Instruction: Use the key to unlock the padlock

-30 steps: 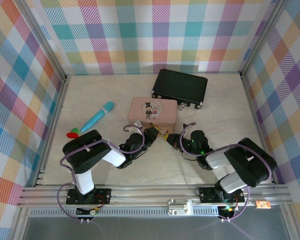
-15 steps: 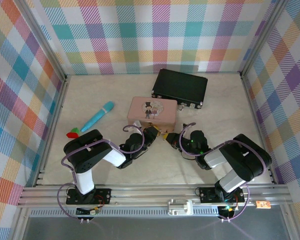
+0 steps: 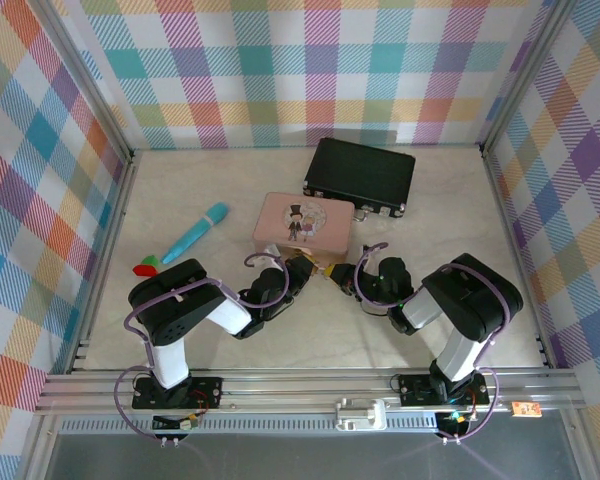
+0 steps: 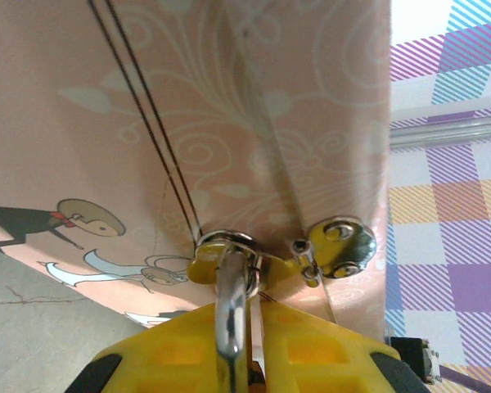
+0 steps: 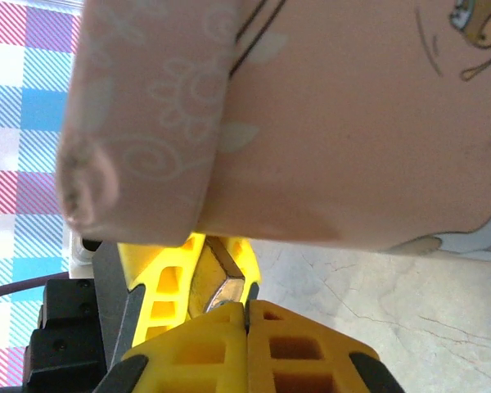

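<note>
Plaid walls close around a pale tabletop. On it the black case and the pink tin both lie closed, so their contents are hidden. The left hand is clamped on the padlock, which hangs in the tin's clasp. The right hand, fingers together, is just beside it. The key cannot be made out. The padlock seems not yet opened, so the unlocking remains.

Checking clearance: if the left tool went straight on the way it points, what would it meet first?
The pink tin: its side wall, with the metal clasp, stands directly ahead of the left tool, which is shut on the padlock by its body. It looks close, though depth is unclear.
</note>
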